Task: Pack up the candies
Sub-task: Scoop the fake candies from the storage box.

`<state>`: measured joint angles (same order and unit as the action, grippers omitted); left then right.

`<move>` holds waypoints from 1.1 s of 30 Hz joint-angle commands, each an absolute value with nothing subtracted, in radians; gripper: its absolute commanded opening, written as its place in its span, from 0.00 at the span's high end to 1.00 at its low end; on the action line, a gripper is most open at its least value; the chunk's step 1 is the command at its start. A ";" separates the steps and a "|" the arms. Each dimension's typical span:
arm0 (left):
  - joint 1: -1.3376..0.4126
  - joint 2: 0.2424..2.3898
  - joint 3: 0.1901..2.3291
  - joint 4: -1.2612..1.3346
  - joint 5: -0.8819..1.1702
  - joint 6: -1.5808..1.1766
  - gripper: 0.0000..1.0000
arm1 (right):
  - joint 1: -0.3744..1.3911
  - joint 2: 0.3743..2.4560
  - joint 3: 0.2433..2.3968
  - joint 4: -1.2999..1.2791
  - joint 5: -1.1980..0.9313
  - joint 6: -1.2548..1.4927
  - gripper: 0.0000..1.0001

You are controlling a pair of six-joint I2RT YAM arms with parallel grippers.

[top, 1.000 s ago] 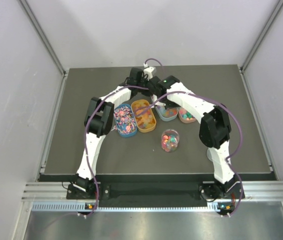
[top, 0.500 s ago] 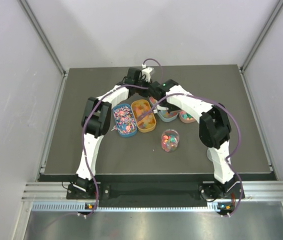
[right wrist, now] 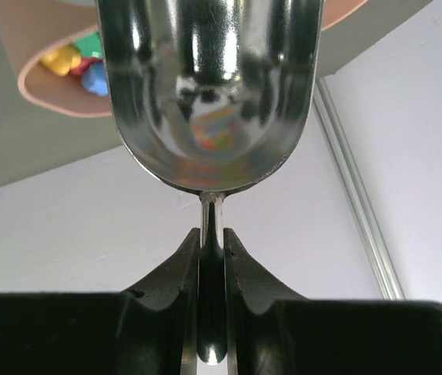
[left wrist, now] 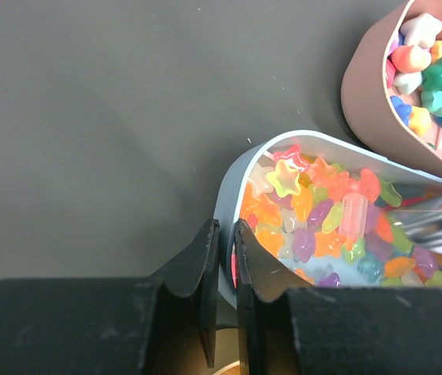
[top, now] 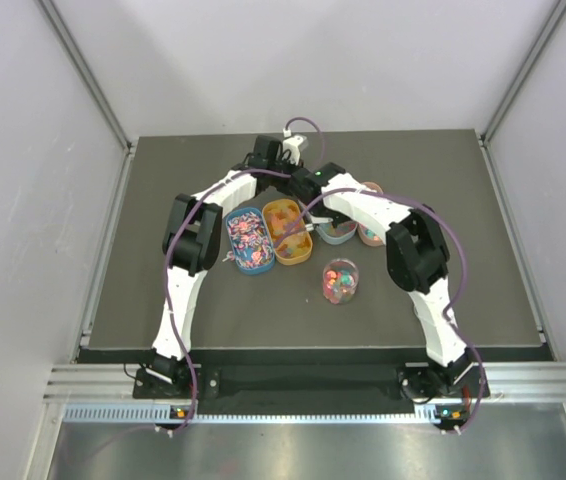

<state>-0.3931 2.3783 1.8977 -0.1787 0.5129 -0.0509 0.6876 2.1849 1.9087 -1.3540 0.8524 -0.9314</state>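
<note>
Both arms arch forward; left hand [left wrist: 223, 234] pinches the pale-blue tray [left wrist: 229, 180] by its wall, right hand [right wrist: 211, 238] clamps the scoop [right wrist: 205, 94] by its handle.

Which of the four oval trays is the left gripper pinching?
The pale blue tray of star candies, third from the left: only its wall sits between the fingers of the left gripper.

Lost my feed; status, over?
Left gripper clamps pale blue tray rim. Right gripper holds scoop, tip at tray's candies. Nothing in the way.
</note>
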 commanded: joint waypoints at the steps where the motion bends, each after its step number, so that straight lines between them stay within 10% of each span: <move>1: -0.394 2.287 1.902 -0.135 0.568 -0.072 1.00 | 0.722 2.240 2.011 -1.480 0.871 -0.937 1.00; 33: -0.394 2.283 1.879 -0.120 0.595 -0.086 1.00 | 0.600 2.135 1.805 -1.486 0.123 -0.491 1.00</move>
<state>-0.3927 2.3775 1.8862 -0.1799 0.5583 -0.0536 0.6350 2.1208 1.8236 -1.3071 0.3607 -0.5488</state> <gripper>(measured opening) 0.152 0.126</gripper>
